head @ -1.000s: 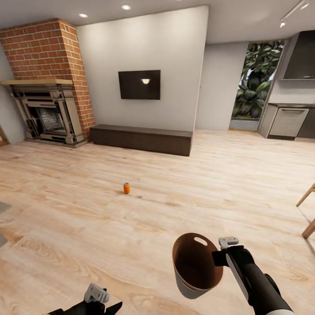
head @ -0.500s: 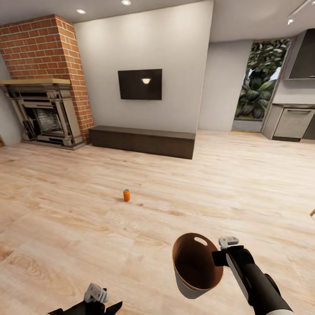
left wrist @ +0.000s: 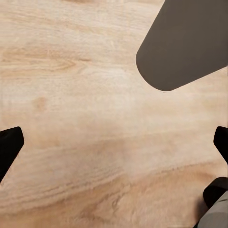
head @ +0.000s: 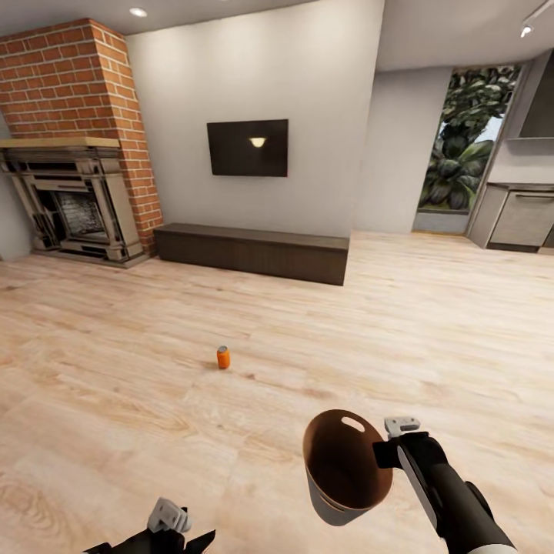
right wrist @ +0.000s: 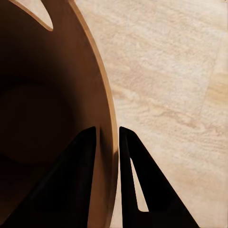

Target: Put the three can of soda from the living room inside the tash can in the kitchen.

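An orange-red can of soda [head: 223, 357] stands upright on the light wood floor, well ahead of me. My right gripper [head: 385, 450] is shut on the rim of the tan-brown tash can [head: 344, 465], one finger inside the wall and one outside, as the right wrist view shows at the gripper [right wrist: 107, 142] and the tash can wall [right wrist: 71, 95]. The bin hangs tilted with its dark inside toward me and an oval hand slot [head: 353, 423] near the rim. My left gripper [head: 173, 531] sits low at the near edge, open, its dark fingertips [left wrist: 9, 147] wide apart over bare floor.
A brick fireplace [head: 73, 192] stands at the far left. A long dark low bench [head: 254, 251] runs under a wall-mounted TV [head: 248, 148]. Kitchen cabinets [head: 519, 219] and a window with foliage lie at the far right. Open floor lies between me and the can.
The whole view has shifted as the camera moved: the room spreads outward, the can and bench sit lower, a chair leg at the right edge is gone. Both arms and the held bin keep their place.
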